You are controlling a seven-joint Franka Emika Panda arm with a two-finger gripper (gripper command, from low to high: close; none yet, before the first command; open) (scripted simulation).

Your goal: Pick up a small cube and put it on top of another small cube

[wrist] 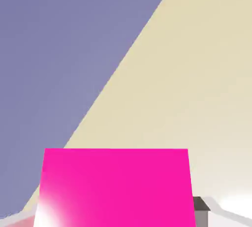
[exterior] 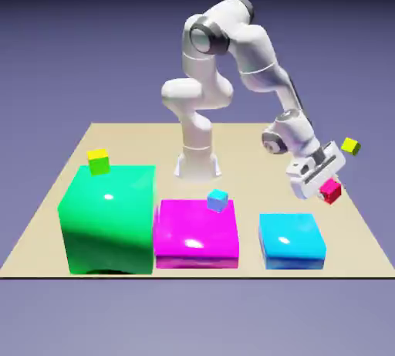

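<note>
Your claw (exterior: 333, 186) is clamped on the red cube (exterior: 331, 191), held tilted above the table (exterior: 92, 146). The nearer yellow-green cube (exterior: 351, 146) sits just beyond it, toward the exterior view's right, apparently close; the other (exterior: 99, 161) lies far left.

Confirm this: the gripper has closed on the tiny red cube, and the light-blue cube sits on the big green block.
One error. The light-blue cube sits on the magenta block, not the green block, as the exterior view shows. The gripper is indeed shut on the red cube.
</note>
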